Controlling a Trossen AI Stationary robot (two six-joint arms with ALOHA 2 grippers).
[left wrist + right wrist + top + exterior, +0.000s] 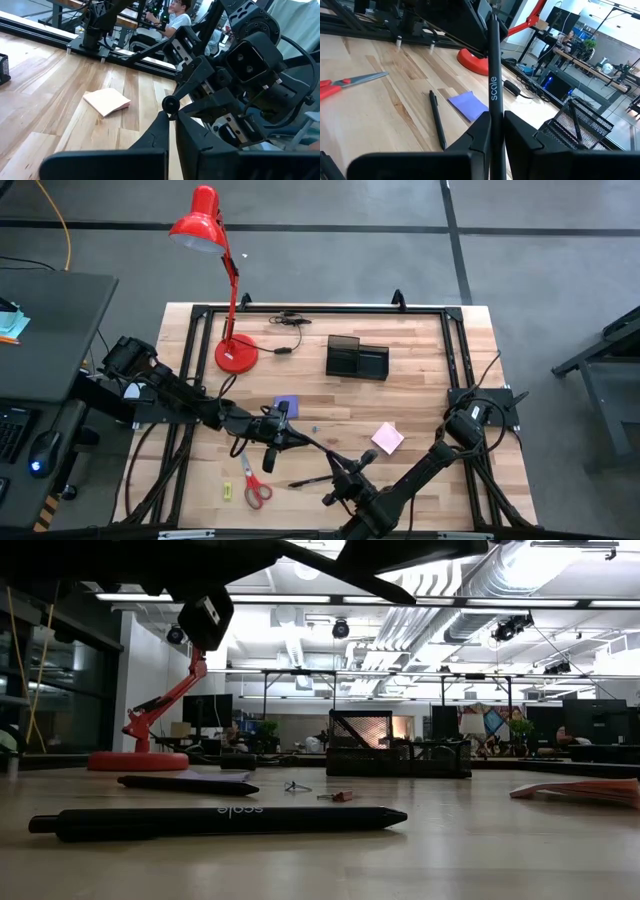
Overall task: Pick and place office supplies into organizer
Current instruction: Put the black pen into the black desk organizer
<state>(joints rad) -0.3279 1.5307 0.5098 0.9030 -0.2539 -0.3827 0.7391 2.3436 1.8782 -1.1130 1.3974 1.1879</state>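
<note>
**A:** How should this handover go?

**B:** The right gripper (496, 116) is clamped on the barrel of a thin black pen (493, 70). The left gripper (170, 116) is shut and empty near its far end, above the front half of the wooden worktop (420, 395). I'd release one hold only when the other is firm.

**A:** And what's around them?

**B:** A second black pen (310, 479) and red-handled scissors (253, 485) lie near the front edge. A purple square note pad (287, 404) and a pink square note pad (387, 438) lie mid-worktop. The black mesh organizer (357, 358) sits near the back edge, well apart. The red desk lamp (236, 352) stands beside that route.
</note>
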